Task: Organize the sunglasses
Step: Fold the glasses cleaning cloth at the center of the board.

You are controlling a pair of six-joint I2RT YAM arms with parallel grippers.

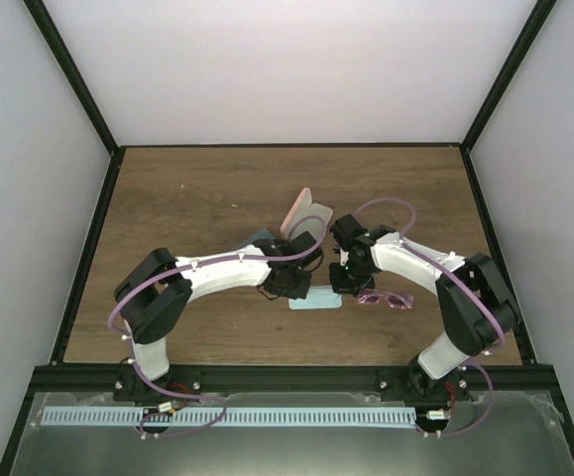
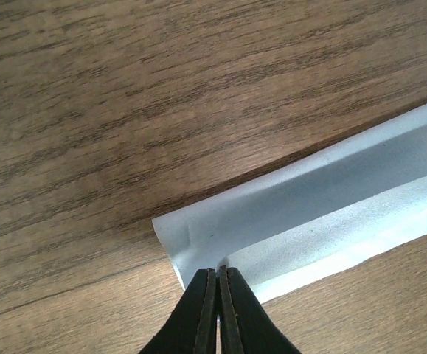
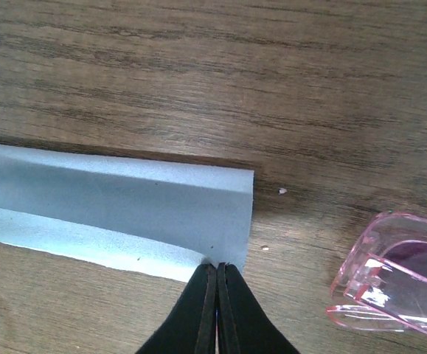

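A pinkish-purple pair of sunglasses [image 1: 386, 297] lies on the table just right of my right wrist; in the right wrist view its translucent pink frame [image 3: 394, 280] shows at the lower right. A pale blue cloth [image 1: 316, 303], partly folded over itself, lies between the two arms. My left gripper [image 2: 218, 271] is shut on the near left corner of the cloth [image 2: 309, 214]. My right gripper [image 3: 218, 265] is shut on the near right corner of the cloth [image 3: 139, 206]. The red-lensed pair is out of view.
A pink case [image 1: 304, 213] stands open behind the wrists, with a blue-grey case [image 1: 260, 238] beside it, partly hidden by the left arm. Wooden table [image 1: 197, 198] with dark frame rails along its left, right and near sides.
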